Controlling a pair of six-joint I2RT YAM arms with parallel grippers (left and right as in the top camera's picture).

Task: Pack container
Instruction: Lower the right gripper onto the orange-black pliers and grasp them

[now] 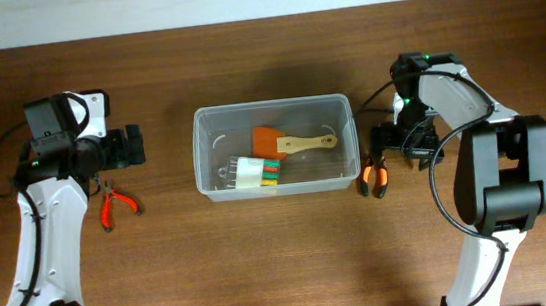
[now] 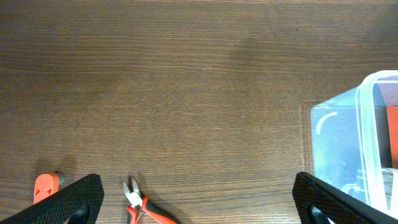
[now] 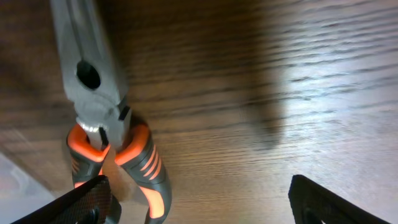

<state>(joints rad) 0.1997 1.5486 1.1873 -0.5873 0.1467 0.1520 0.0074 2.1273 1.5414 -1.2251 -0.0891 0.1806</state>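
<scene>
Container (image 1: 275, 148) noted upright at the middle of the table (image 1: 285, 272), long side running left to right, between the two arms; one rounded corner is also seen at the right edge of the left wrist view; inside are recorded an orange spatula (image 1: 287, 142) with a wooden handle and, beside it, a white item (image 1: 253, 172) with coloured ends, identity not determinable; left gripper (image 1: 134, 146) is held over bare wood, apart from the container's left wall; its fingers (image 2: 74, 199) are spread wide, with nothing between them; orange-handled cutters (image 1: 115, 201) are seen lying on the table near that gripper; right gripper (image 1: 389, 150) is placed just beside the container's right wall, over orange-and-black pliers (image 3: 106, 130) lying flat on the wood; its fingers (image 3: 336, 199) stand well apart, not clamped on the pliers; contact between a finger and a handle cannot be told
</scene>
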